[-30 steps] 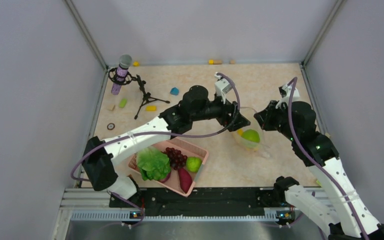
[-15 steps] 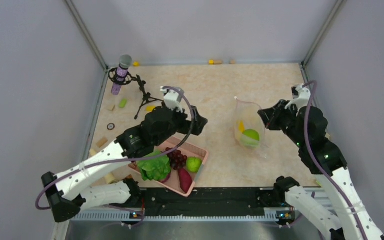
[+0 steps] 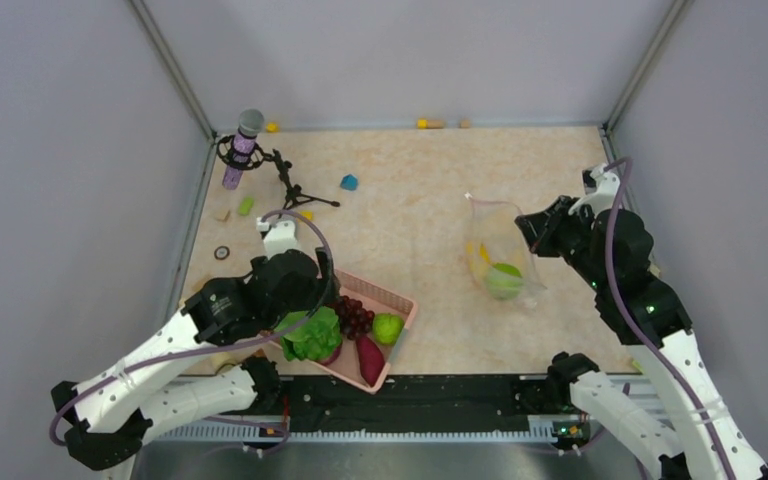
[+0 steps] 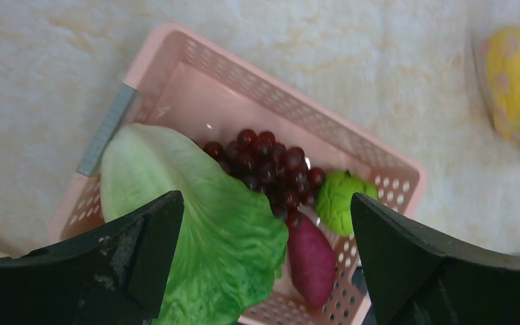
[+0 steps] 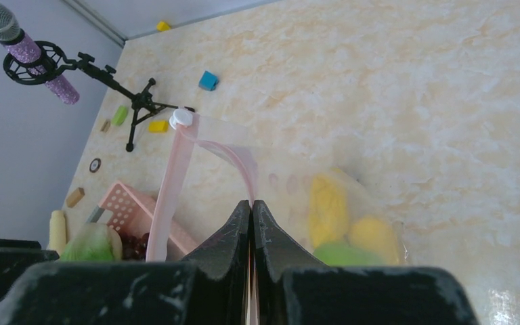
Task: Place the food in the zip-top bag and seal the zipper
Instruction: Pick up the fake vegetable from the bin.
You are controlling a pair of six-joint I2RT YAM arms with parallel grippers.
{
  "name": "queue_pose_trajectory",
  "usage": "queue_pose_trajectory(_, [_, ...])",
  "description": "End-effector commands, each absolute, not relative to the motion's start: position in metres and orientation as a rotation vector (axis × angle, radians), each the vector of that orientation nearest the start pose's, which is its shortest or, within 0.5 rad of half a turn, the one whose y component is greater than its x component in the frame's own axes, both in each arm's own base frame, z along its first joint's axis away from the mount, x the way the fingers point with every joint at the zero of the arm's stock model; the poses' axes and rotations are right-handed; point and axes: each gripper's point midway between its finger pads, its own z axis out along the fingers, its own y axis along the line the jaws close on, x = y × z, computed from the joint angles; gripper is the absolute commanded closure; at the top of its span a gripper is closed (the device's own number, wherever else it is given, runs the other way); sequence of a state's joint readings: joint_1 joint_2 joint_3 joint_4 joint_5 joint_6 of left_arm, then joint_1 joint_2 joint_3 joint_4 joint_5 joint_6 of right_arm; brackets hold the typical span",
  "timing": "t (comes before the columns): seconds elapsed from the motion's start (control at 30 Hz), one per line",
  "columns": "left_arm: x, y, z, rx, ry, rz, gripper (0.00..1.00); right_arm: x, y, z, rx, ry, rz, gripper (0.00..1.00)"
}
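Jaws wide, our left pincer (image 4: pixel 265 203) hovers above lettuce (image 4: pixel 196 230) and grapes (image 4: pixel 264 162) in the pink basket (image 4: pixel 176 54) — our right pincer (image 5: pixel 252 203) clamps the zip-top bag (image 3: pixel 492 225) by its zipper (image 5: pixel 167 196), yellow fruit (image 5: pixel 328 203) inside.

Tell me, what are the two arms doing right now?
Left gripper open over pink basket. Right gripper shut on zip-top bag at its zipper. Yellow and green food bagged; lettuce, grapes, sweet potato in basket. Path clear.

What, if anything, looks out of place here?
Small blocks lie scattered near the microphone stand: a blue block, a yellow block, a green block. The pink basket sits upright; nothing looks spilled.
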State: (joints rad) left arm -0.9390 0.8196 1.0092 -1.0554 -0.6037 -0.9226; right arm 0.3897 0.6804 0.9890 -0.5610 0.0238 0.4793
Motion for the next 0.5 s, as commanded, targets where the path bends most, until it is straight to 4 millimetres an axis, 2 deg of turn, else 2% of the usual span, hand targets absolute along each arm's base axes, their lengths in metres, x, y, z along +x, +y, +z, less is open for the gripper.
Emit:
queue_pose_trajectory(0.0, [0.139,-0.158,0.198,0.124,2.418,-0.468,0.02,0.244,0.114,0.323,0.093,1.817,0.583,0.97])
queue_pose_trajectory(0.1, [0.129,-0.156,0.187,0.214,2.498,-0.428,0.02,0.247,0.114,0.318,0.091,1.831,0.577,0.97])
queue_pose_trajectory(0.27, [0.114,-0.132,0.164,0.299,2.656,-0.181,0.02,0.250,0.116,0.310,0.085,1.858,0.569,0.97])
queue_pose_trajectory(0.47, [0.099,-0.129,0.150,0.467,2.717,-0.056,0.02,0.252,0.120,0.308,0.069,1.875,0.572,0.98])
